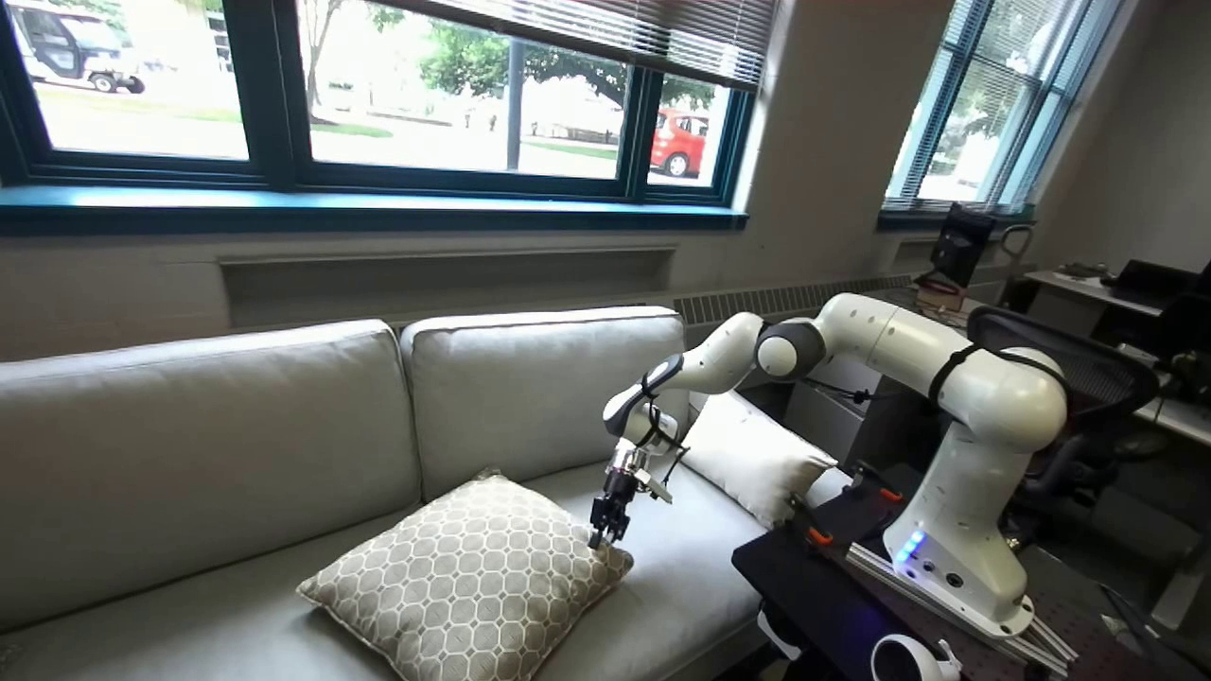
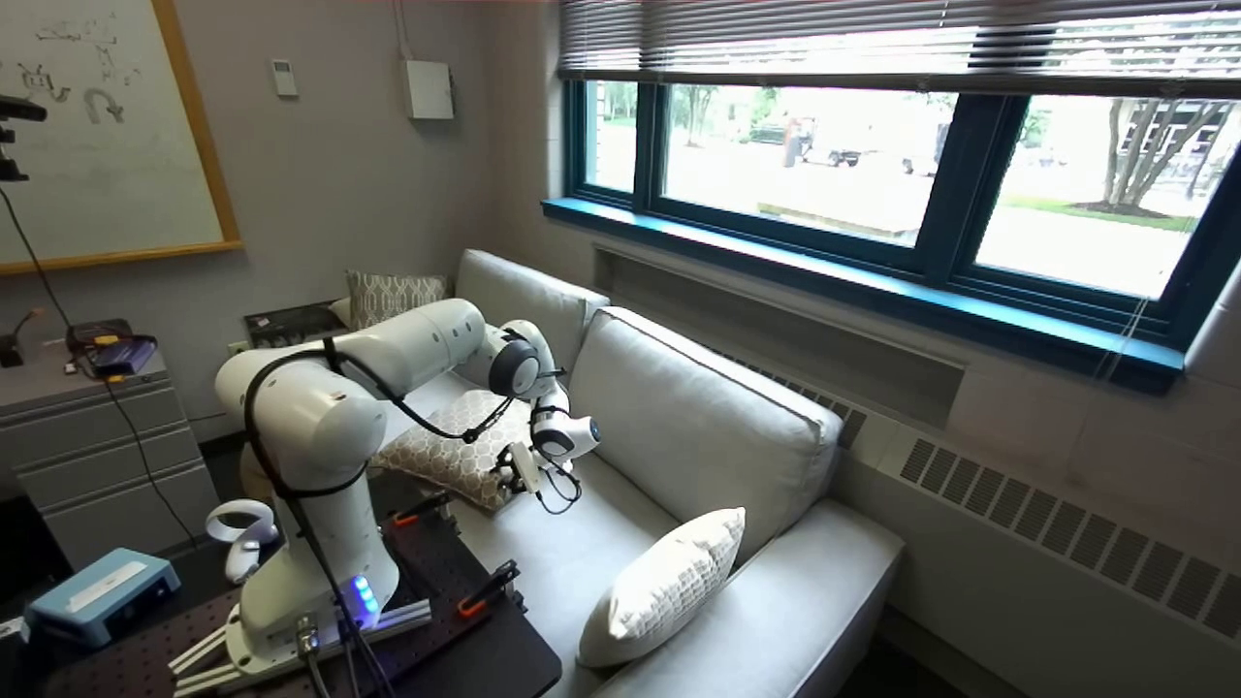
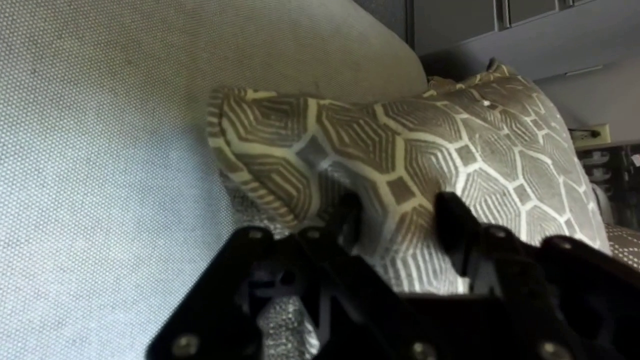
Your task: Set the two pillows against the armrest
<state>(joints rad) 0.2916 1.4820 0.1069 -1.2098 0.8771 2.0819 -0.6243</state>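
The beige lattice-patterned pillow [image 1: 464,577] lies on the sofa seat in both exterior views. At its near corner, my gripper [image 1: 605,541] points at a steep tilt, more sideways than down. In the wrist view the gripper [image 3: 397,202] has its fingers apart, and the patterned fabric [image 3: 360,130] bulges up between them; a firm hold is not visible. Smaller and cream-white, the second pillow [image 2: 669,586] leans upright along the armrest [image 2: 824,582] at the sofa's end. In an exterior view that pillow [image 1: 747,454] hides most of the armrest.
Sofa back cushions [image 1: 549,388] rise behind the seat. The arm stands on a black table [image 2: 485,620] with orange-tipped clamps [image 2: 490,586], close to the sofa's front. Another patterned pillow [image 2: 393,296] rests at the sofa's far end.
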